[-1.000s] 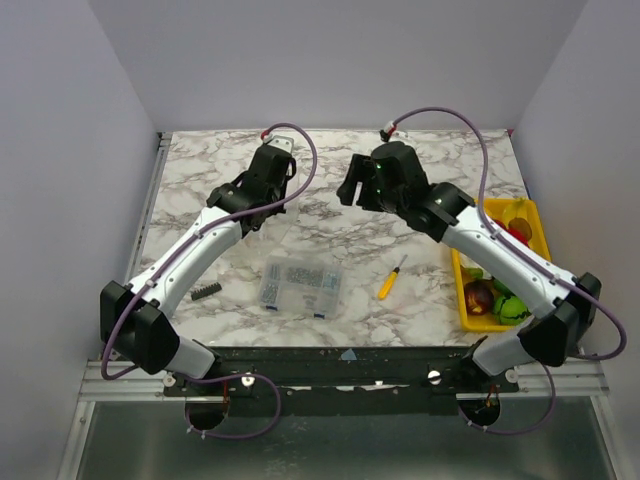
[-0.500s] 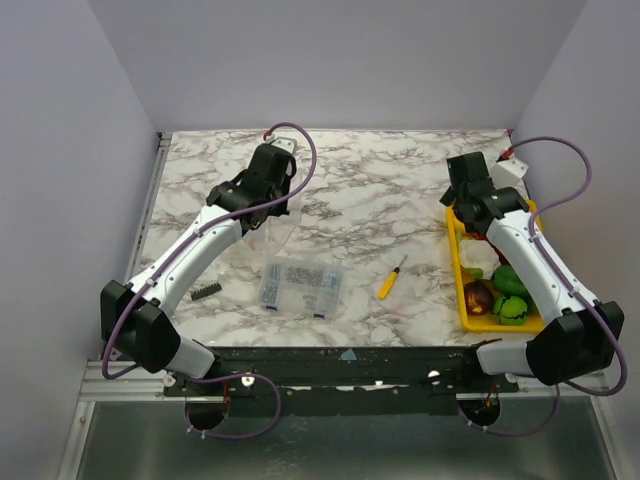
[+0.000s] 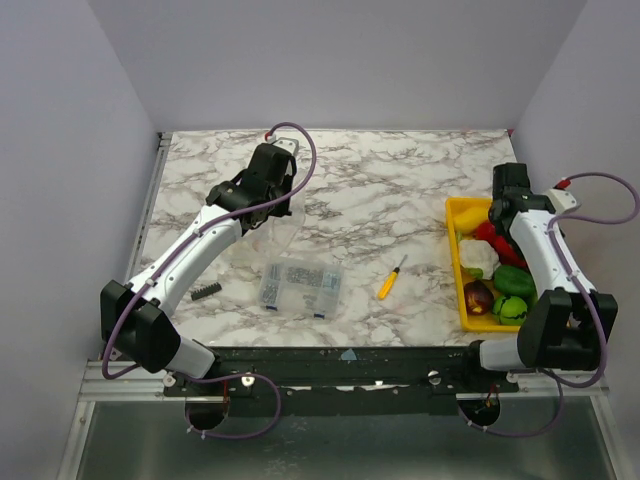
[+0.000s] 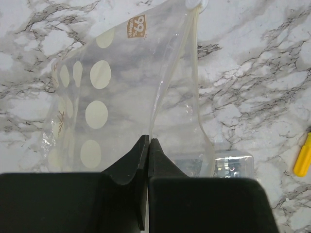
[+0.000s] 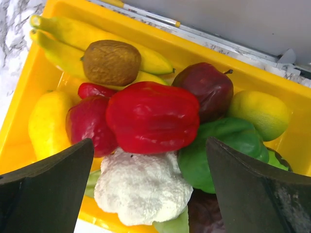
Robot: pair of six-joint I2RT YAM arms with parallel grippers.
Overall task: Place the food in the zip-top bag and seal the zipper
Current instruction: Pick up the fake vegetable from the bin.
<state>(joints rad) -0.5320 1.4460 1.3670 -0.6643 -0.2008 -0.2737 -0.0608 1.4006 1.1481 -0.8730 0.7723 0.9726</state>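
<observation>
The zip-top bag, clear with pale dots, hangs from my left gripper, which is shut on one edge of its mouth; the zipper runs along the rim. In the top view the left gripper holds the bag at the back left of the table. The food lies in a yellow tray at the right: a red pepper, a white cauliflower, a brown kiwi, bananas, a green pepper. My right gripper is open and empty just above them, also seen from the top.
A rigid clear compartment box and a yellow-handled screwdriver lie near the front middle. A small black part lies at the front left. The tray's rim stands by the table's right edge.
My right arm has swung from the back middle of the table to the right, over the yellow tray. My left gripper has kept still, holding the bag.
</observation>
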